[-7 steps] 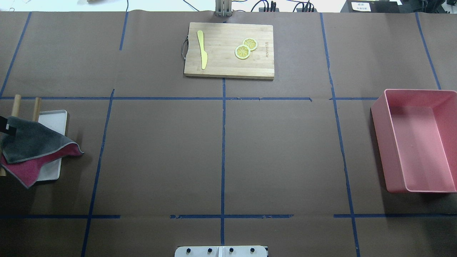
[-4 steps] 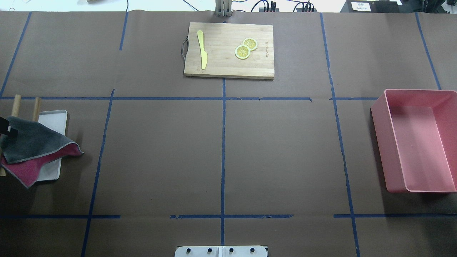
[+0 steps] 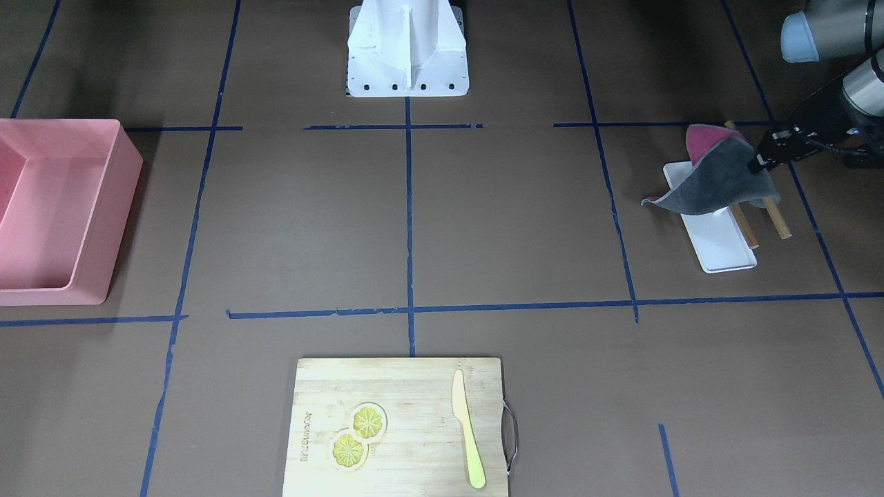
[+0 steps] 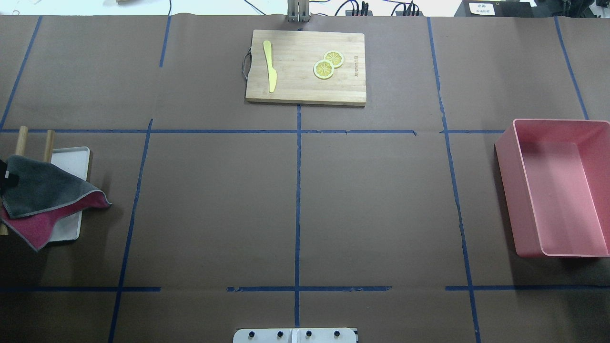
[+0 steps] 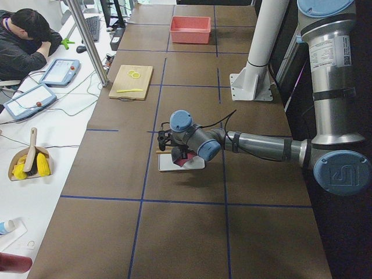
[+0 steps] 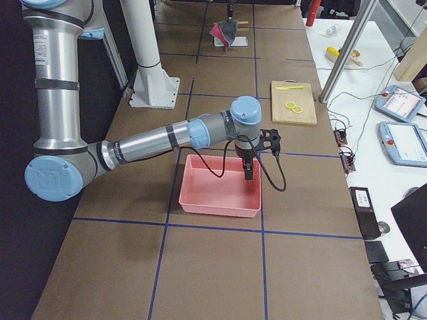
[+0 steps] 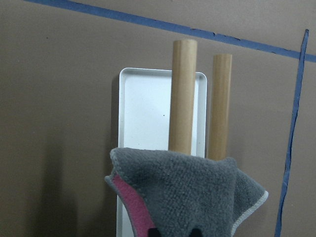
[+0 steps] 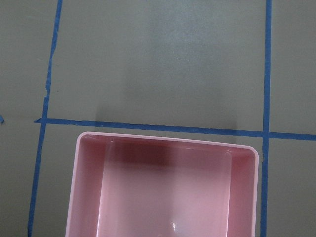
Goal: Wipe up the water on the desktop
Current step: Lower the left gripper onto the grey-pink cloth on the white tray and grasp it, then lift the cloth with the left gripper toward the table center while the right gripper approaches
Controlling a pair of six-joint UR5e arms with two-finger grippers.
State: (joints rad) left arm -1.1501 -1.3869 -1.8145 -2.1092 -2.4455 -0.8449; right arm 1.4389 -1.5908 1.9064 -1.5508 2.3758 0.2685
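The desktop [image 4: 381, 205] is dark brown with blue tape lines; no water shows on it. A grey and pink cloth [image 4: 43, 190] hangs at the far left over two wooden dowels [image 4: 21, 138] and a white tray [image 4: 71, 162]. My left gripper [image 3: 765, 163] is shut on the cloth's corner [image 3: 718, 179]; the left wrist view shows the cloth [image 7: 192, 192] in front of the dowels [image 7: 183, 94]. My right gripper [image 6: 248, 175] hangs over a pink bin [image 6: 220, 207]; it shows only in the exterior right view, so I cannot tell if it is open or shut.
The pink bin [image 4: 505, 157] stands at the right edge. A bamboo cutting board [image 4: 295, 85] with a yellow knife [image 4: 270, 66] and two lemon slices [image 4: 324, 70] lies at the far middle. The robot's white base [image 3: 407, 62] is at the near edge.
My left gripper has barely moved. The cloth has hardly moved.
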